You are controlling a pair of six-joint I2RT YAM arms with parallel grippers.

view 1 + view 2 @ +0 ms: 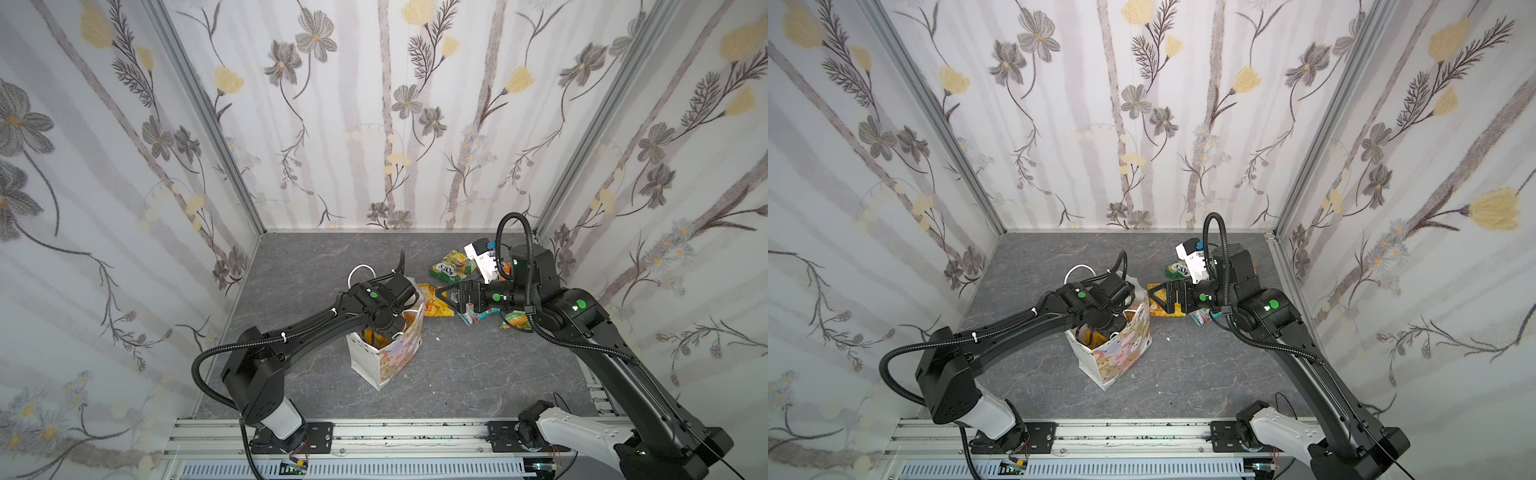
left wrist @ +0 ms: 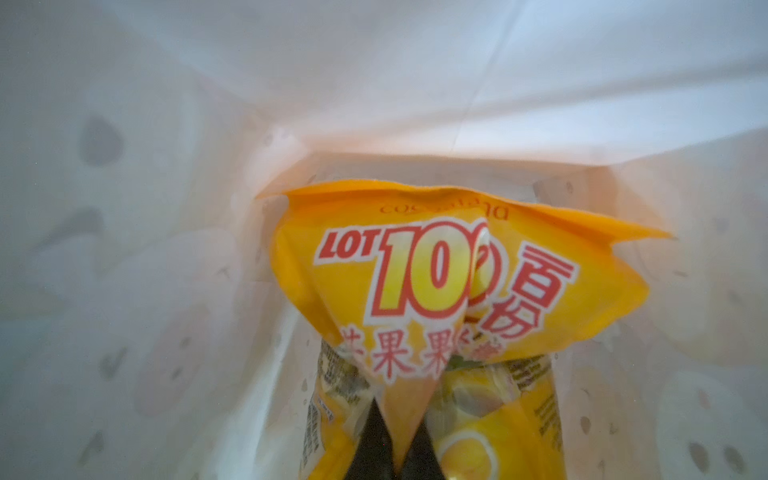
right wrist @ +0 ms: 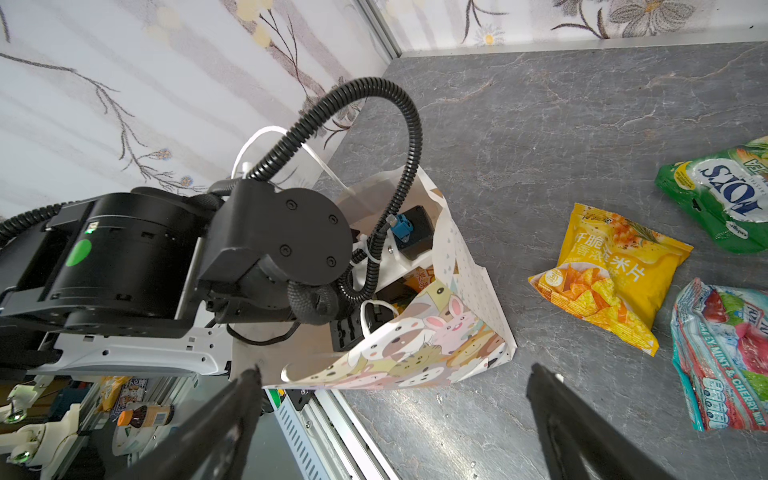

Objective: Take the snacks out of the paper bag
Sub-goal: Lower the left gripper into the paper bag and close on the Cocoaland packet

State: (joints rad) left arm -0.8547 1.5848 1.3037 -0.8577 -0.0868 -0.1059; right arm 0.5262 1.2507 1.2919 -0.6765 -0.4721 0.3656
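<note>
The paper bag (image 1: 397, 357) (image 1: 1121, 355) (image 3: 415, 353) stands upright at the table's middle. My left gripper (image 2: 397, 440) is down inside it, shut on a fold of the orange-yellow "LOT 100" packet (image 2: 457, 266); in both top views the bag hides the fingers. My right gripper (image 1: 440, 296) (image 1: 1156, 293) (image 3: 395, 370) hovers open and holds nothing, just right of the bag. Under it lies a yellow packet (image 3: 611, 274) (image 1: 434, 309). A green FOX'S packet (image 1: 451, 264) (image 3: 723, 195), a white-teal mint and cherry packet (image 3: 723, 357) and a green-orange packet (image 1: 515, 321) lie around it.
The packets cluster at the back right of the grey tabletop (image 1: 457, 374). Floral walls (image 1: 124, 208) close in the left, back and right sides. An aluminium rail (image 1: 395, 436) carrying both arm bases runs along the front edge.
</note>
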